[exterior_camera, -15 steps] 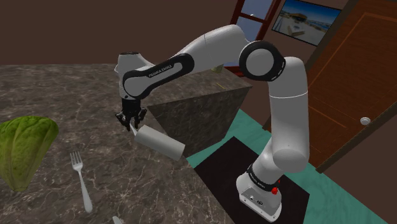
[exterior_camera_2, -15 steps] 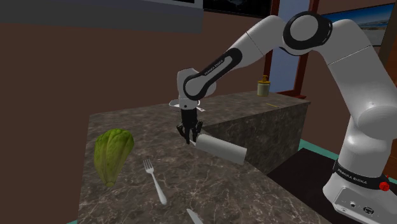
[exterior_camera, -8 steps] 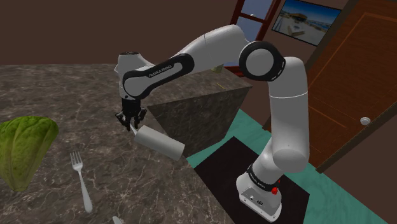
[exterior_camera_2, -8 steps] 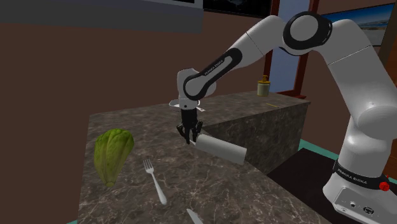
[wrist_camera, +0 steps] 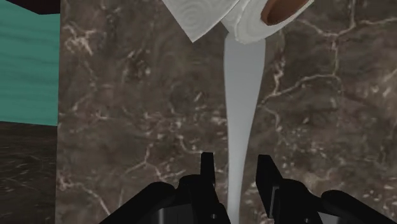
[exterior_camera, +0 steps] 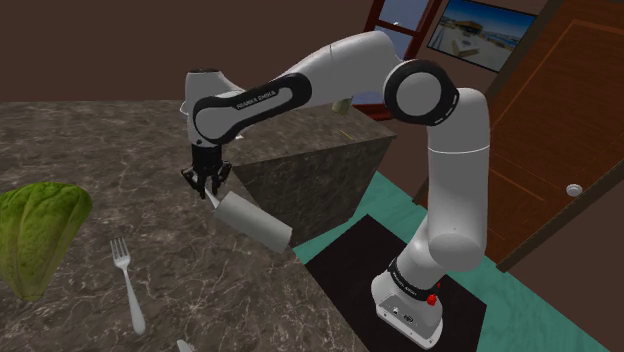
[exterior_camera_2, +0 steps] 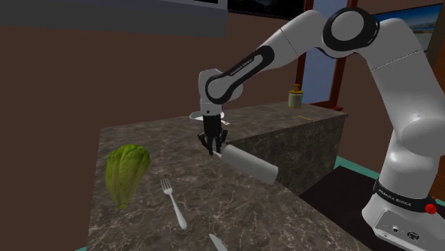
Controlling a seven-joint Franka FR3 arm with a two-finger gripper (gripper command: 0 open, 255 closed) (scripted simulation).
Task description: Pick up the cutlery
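My gripper (exterior_camera: 207, 195) points down over the dark marbled counter (exterior_camera: 100, 150), near its edge. In the wrist view the gripper (wrist_camera: 236, 168) is shut on a pale flat strip (wrist_camera: 242, 95), which looks like a utensil's handle. The strip runs out to a whitish roll-like cylinder (wrist_camera: 245, 16) with a brown core. That cylinder (exterior_camera: 252, 222) slants down from the gripper (exterior_camera_2: 212, 151) towards the counter's edge, also seen as the cylinder (exterior_camera_2: 249, 164). A pale fork (exterior_camera: 126, 285) lies flat on the counter, apart from the gripper, in the second exterior view as the fork (exterior_camera_2: 173, 203).
A green lettuce (exterior_camera: 38, 235) lies beyond the fork. Another pale utensil's tip (exterior_camera_2: 217, 242) pokes in at the counter's near edge. Another arm of the same counter with a small yellow bottle (exterior_camera_2: 294, 96) stands behind the gripper. Teal floor (exterior_camera: 345, 235) and a black mat lie below.
The arm's elbow has risen and the hand has lifted slightly, taking the cylinder's near end up a little. The fork and the lettuce have not moved.
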